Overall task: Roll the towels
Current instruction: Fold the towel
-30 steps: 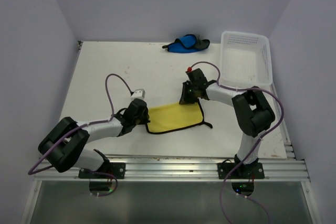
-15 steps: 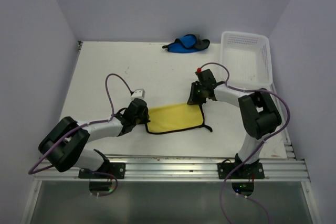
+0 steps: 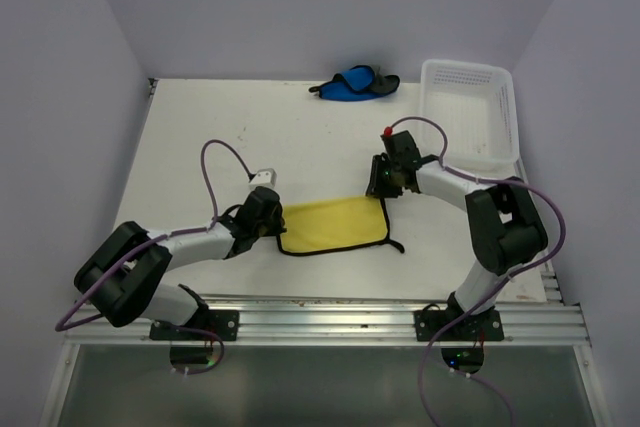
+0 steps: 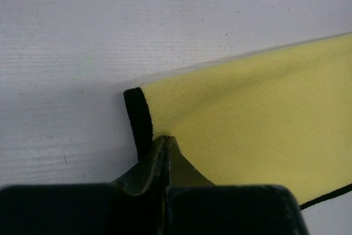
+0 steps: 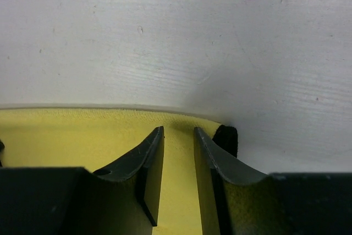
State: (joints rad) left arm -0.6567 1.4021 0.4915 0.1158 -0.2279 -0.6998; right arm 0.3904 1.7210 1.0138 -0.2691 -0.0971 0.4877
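Across the upper left of the top view the tabletop (image 3: 200, 117) is bare, open right up to the walls. At lower centre the flat yellow towel (image 3: 333, 224) is flanked by the left end effector (image 3: 268, 215) and the right end effector (image 3: 380, 185), whose arms block both sides. The bunched blue towel (image 3: 352, 83) sits at upper centre and the white basket (image 3: 468, 112) fills the upper right, with a bare lane between them.

Colour reference: towels, desk, basket, arms.
The yellow towel (image 3: 333, 224) is plain bright yellow with black edging and a black corner loop. The blue towel (image 3: 352, 83) is bright blue with dark trim. The desk (image 3: 250, 127) is white with faint marks. The basket (image 3: 470, 112) is white with fine perforations. The left arm (image 3: 190, 242) and right arm (image 3: 440, 179) are white with black joints and carry purple cables (image 3: 218, 142). The left tool (image 4: 165, 138) and right tool (image 5: 178, 130) are black.
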